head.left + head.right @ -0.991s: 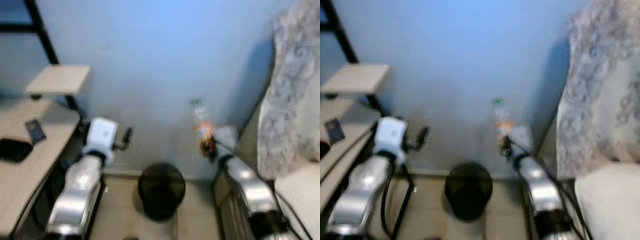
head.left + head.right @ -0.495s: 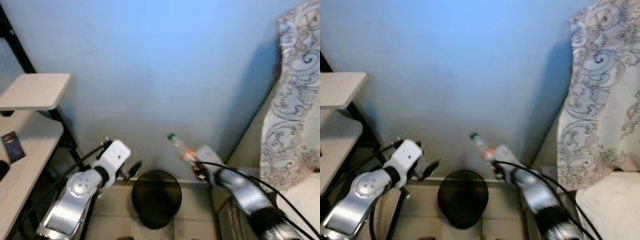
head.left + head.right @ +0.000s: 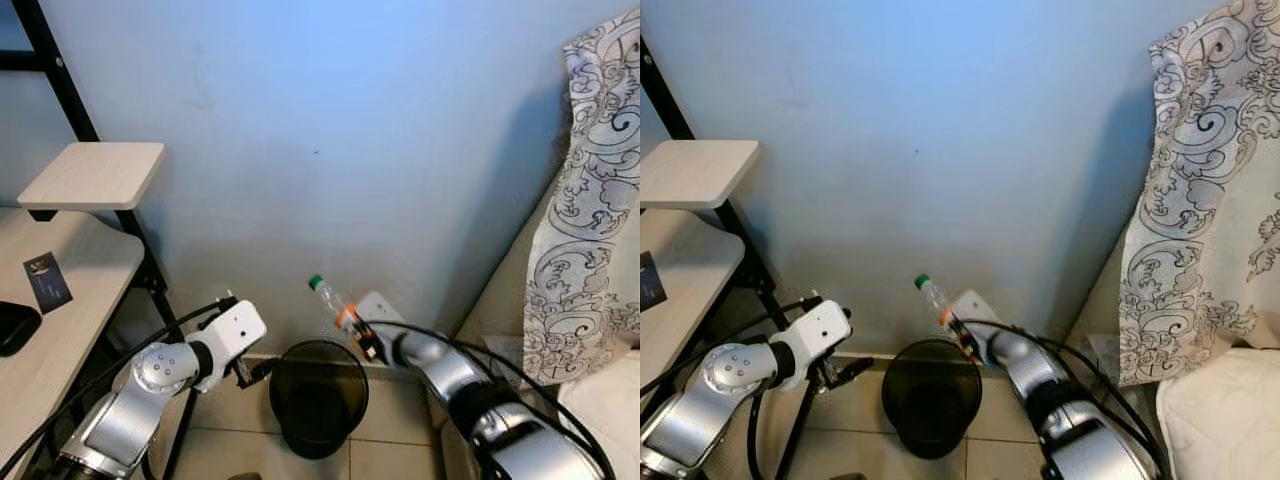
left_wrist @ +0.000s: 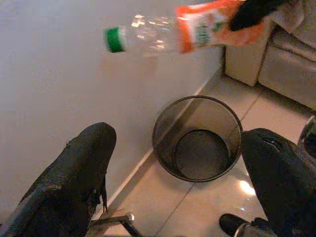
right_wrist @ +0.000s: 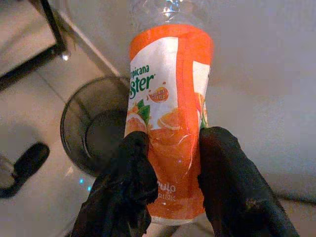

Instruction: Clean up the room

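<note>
Head views: right gripper (image 3: pixel 368 345) is gripping an empty plastic juice bottle (image 3: pixel 336 308) by its orange-labelled base, green cap tilting up and to the left, just above the far right rim of the black mesh wastebasket (image 3: pixel 318 396), which is standing on the tiled floor (image 3: pixel 395 448) against the blue wall (image 3: pixel 340 140). Left gripper (image 3: pixel 262 370) is hovering just left of the basket, carrying nothing. Wooden desk (image 3: pixel 70 300) with a small card (image 3: pixel 47 282) is sitting at far left; patterned curtain (image 3: pixel 590 200) is hanging at right.

Left wrist view: two black fingers (image 4: pixel 86 163) are standing wide apart, with the wastebasket (image 4: pixel 197 140) between them farther off and the bottle (image 4: pixel 182 27) hanging in the air beyond its rim.

Right wrist view: fingertips (image 5: pixel 131 173) are pinching the bottle (image 5: pixel 170 113) at its lower label; the wastebasket (image 5: pixel 94 131) is lying below and to one side, not directly beneath.

Step in hand, by my reading: disposing of the bottle. Next move likely calls for carrying it a little further over the basket mouth, then opening the fingers so it drops inside instead of glancing off the rim.
</note>
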Available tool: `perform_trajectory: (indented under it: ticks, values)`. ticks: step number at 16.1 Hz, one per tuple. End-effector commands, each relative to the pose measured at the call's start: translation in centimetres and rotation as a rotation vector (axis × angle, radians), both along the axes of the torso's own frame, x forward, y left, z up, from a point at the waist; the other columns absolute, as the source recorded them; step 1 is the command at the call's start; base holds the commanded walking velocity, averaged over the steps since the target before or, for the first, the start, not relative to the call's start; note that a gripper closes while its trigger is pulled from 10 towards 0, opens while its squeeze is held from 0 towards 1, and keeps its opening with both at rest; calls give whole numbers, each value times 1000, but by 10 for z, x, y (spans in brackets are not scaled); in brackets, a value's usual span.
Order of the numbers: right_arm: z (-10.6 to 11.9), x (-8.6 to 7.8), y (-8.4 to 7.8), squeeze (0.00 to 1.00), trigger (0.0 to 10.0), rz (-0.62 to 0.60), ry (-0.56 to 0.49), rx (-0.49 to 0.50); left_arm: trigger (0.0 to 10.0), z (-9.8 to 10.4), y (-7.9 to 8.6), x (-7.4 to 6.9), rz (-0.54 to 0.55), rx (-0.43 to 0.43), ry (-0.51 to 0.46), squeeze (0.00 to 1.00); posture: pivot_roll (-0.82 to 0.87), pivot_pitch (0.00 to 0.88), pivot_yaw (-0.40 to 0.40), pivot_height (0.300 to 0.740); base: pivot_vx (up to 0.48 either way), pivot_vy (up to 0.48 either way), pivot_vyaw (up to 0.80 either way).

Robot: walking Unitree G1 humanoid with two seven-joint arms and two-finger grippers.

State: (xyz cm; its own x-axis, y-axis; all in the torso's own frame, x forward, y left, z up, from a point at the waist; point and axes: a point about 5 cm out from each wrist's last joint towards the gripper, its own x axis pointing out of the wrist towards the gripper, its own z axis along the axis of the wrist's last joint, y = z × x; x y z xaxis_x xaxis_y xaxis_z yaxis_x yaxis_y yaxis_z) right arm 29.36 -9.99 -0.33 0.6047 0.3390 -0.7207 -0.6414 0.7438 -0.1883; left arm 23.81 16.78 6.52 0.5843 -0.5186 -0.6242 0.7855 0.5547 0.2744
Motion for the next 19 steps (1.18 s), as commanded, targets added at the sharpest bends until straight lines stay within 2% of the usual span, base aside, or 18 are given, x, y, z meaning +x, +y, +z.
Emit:
perform_trajectory:
  ticks: [1,4,5,6,14,16,18,19]
  values:
    - [3,4,1,0,10000,-19,-16,13,10000,1,2,1,-12,7,-1,0,83,0,-19,740,0,0,0]
    - [4,7,3,0,10000,-28,-38,1,10000,0,2,0,-14,1,3,0,83,0,-18,740,0,0,0]
    - [5,8,5,741,10000,-40,-39,20,10000,-1,3,0,-15,0,5,0,82,0,-14,740,0,0,0]
    - [5,8,7,1000,10000,-38,-34,31,10000,-3,4,1,-14,1,7,0,81,0,-10,740,0,0,0]
    - [-1,1,13,1000,10000,-7,-14,86,10000,-12,7,6,-15,-1,3,0,78,0,3,740,0,0,0]
    - [10,10,0,1000,10000,-97,-91,172,10000,-3,1,10,39,-66,-50,0,81,0,-2,740,0,0,0]
    - [31,18,-29,1000,10000,-274,-229,282,10000,20,-9,18,203,-221,-173,0,61,0,8,740,0,0,-213]
    - [40,16,-39,1000,10000,-317,-282,321,10000,25,-12,19,261,-260,-193,0,47,0,15,740,0,0,-700]
